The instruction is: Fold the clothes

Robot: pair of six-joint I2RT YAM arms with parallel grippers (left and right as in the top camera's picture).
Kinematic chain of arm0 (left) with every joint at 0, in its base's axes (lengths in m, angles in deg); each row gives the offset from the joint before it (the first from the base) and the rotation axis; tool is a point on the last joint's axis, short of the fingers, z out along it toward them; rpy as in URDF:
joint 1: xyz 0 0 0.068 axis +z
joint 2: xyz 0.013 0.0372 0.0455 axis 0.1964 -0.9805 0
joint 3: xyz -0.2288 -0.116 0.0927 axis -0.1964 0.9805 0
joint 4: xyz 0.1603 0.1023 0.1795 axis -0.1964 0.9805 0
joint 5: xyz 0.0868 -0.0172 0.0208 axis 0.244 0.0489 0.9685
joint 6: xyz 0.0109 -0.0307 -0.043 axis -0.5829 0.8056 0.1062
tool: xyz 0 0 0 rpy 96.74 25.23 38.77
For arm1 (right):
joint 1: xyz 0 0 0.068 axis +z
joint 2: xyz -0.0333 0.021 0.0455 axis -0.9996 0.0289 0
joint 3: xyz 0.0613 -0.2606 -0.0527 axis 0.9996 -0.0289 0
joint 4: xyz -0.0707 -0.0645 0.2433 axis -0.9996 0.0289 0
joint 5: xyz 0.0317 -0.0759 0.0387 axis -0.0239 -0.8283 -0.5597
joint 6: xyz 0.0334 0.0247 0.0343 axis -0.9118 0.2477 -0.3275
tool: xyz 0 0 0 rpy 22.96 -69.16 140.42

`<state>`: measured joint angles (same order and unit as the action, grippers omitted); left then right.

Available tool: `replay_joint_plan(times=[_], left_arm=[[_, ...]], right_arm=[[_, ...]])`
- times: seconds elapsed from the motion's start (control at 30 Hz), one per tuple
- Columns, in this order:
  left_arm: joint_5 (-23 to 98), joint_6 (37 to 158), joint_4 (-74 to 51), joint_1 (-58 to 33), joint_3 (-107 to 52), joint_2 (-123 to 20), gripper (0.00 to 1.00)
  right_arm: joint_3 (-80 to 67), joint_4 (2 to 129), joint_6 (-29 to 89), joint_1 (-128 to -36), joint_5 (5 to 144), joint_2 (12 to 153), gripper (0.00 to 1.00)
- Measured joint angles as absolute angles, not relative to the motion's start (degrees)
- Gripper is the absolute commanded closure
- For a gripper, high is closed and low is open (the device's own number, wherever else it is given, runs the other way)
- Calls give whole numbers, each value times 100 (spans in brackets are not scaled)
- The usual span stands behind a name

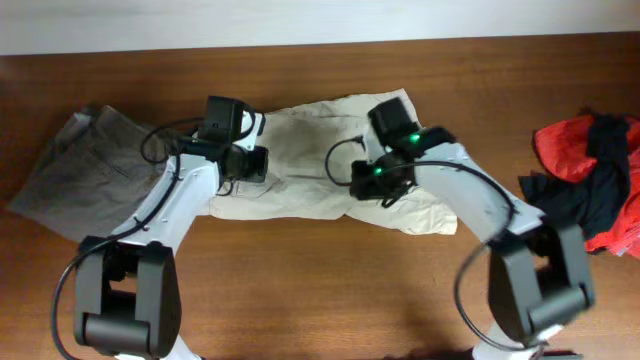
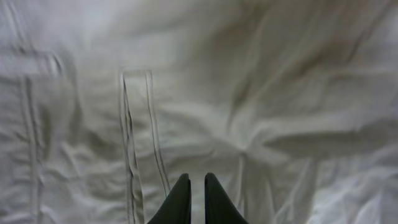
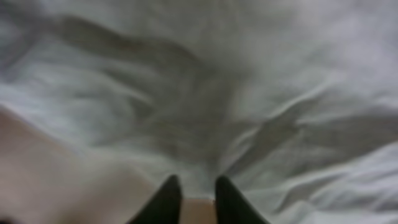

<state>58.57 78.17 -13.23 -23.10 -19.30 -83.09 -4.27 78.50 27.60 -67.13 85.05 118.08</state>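
You see left fingers [image 2: 180, 200] nearly closed, tips above beige shorts [image 1: 310, 130]. Right fingers [image 3: 163, 199] over same shorts, blurry: cannot tell if gripping. Beige shorts spread out, middle of desk [image 1: 320, 280]. Grey shorts [image 1: 85, 165] left side, red and black clothes [image 1: 590, 180] right edge.

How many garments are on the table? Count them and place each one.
4: beige shorts in the centre, grey shorts at far left, red garment and black garment heaped together at far right. That heap may hide more.
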Motion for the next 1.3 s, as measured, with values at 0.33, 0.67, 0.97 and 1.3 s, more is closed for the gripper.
replay_joint_plan(times=[0.33, 0.67, 0.97, 1.3], left_arm=[[6195, 7843, -1327, -2338, -1338, -8698, 99], [6407, 8036, -1377, -2196, -1340, -8698, 99], [6368, 8038, -1388, -2196, -1338, -8698, 99], [6324, 8038, -1148, -2235, -1419, -8702, 94]], right_arm=[[-525, 8410, 2539, -7179, 7482, 12473, 96], [-858, 8812, 2148, -8291, 6284, 12418, 96], [-888, 8976, 2124, -8615, 6133, 12396, 96], [-1089, 9341, 2126, -9168, 5471, 12409, 96]])
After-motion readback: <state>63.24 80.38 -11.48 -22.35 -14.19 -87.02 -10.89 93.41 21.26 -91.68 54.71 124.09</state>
